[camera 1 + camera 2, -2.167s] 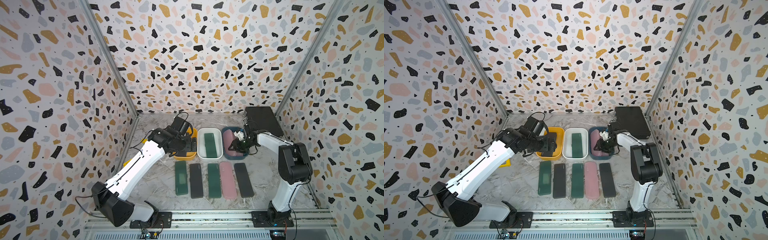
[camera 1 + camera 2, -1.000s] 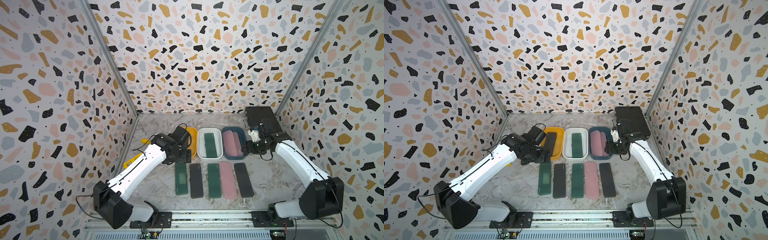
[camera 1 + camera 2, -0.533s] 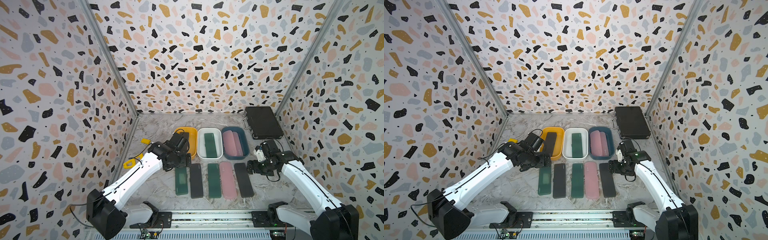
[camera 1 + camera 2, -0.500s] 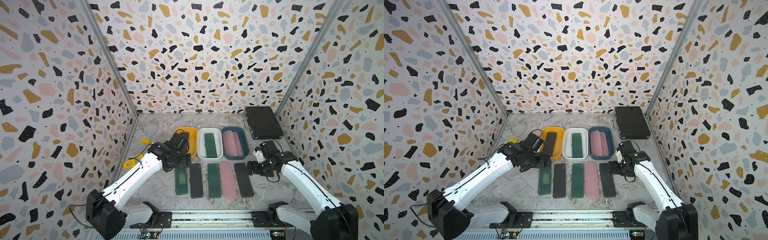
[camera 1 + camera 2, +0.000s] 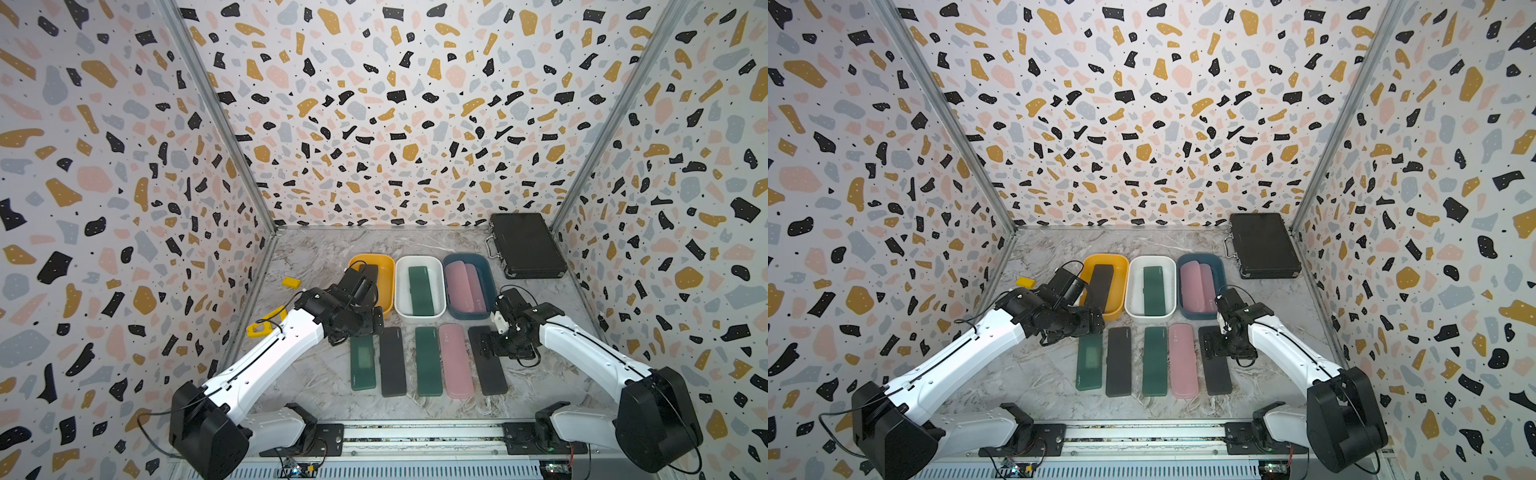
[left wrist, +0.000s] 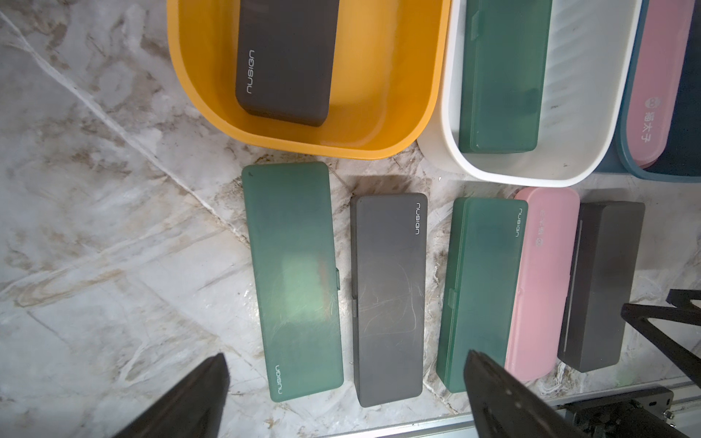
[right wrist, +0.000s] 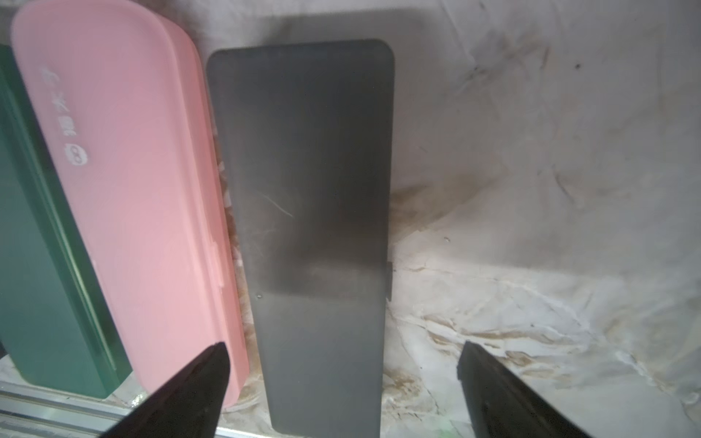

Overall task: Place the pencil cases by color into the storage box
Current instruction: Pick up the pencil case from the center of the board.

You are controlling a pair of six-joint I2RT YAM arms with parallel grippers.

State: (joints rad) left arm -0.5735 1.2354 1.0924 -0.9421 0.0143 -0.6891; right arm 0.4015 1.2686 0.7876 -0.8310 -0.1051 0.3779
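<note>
Your right tool (image 7: 341,345) hangs spread over the black case (image 7: 315,189) on the counter (image 7: 531,189), just beside the pink case (image 7: 125,170), long axes parallel; your left tool (image 6: 346,354), also spread, is the farther one; beyond the pink case, the yellow bin (image 6: 341,151) holds a nusign-marked case (image 6: 284,57).

Left claw (image 6: 347,360) back from yellow bin (image 6: 341,153); right claw (image 7: 343,352), seemingly, above rightmost black case (image 7: 315,189).

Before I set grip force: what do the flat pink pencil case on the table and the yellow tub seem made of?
Flat pink pencil case: probably frosted matte plastic, moulded lid seam. Rounded yellow tub: probably smooth plastic, soft sheen.
</note>
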